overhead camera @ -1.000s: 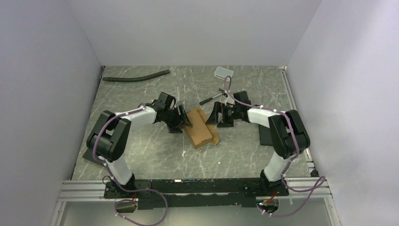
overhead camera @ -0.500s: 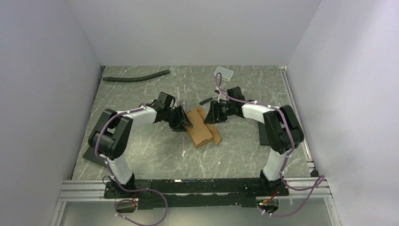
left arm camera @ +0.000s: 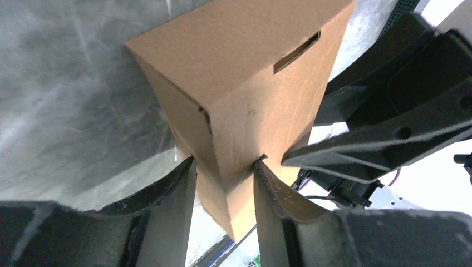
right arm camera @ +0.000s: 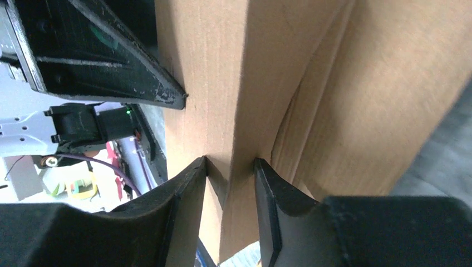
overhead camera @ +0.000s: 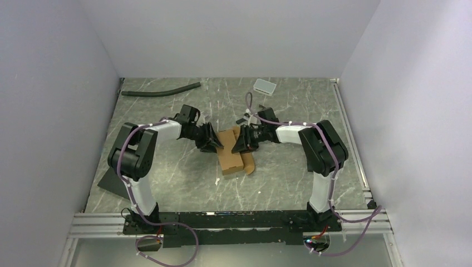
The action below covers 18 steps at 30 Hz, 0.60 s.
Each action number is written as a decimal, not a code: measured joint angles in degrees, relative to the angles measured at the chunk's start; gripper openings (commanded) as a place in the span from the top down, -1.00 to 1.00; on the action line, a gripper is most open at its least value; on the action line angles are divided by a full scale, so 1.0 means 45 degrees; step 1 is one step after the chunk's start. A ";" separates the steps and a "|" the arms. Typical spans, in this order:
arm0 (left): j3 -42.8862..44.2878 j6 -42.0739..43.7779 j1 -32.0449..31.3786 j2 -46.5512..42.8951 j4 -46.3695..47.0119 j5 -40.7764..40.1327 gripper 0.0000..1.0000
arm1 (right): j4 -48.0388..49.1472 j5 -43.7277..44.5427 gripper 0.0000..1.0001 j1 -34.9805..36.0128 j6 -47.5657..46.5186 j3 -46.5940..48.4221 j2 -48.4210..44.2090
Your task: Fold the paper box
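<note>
Right claw [right arm camera: 230, 160] swung in, pinching brown paper box [overhead camera: 229, 160].

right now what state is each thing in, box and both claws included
brown cardboard paper box: partly folded, pinched at both sides
left claw: shut on a box edge
right claw: shut on a box fold
black curved hose: lying loose, untouched
small white-grey tray: lying flat, untouched

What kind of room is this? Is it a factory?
Probably a robot test lab rather than a factory. Plain white walls close in one stone-patterned table, the left arm and right arm are bolted to a metal rail at its edge, and they handle a single paper box.
</note>
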 measured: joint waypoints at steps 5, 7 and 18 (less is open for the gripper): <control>0.0962 0.1647 0.0476 0.0345 -0.1603 0.0034 0.06 | 0.0330 -0.0073 -0.07 0.0758 0.0073 0.0121 0.0102; 0.1360 0.2234 0.0578 0.0495 -0.2108 -0.0058 0.04 | -0.0039 0.0034 -0.17 0.0962 -0.0403 0.0306 0.0073; 0.2127 0.3764 0.0699 0.0500 -0.2851 -0.0772 -0.03 | -0.3604 0.1710 -0.99 0.0539 -0.6023 0.0476 -0.3478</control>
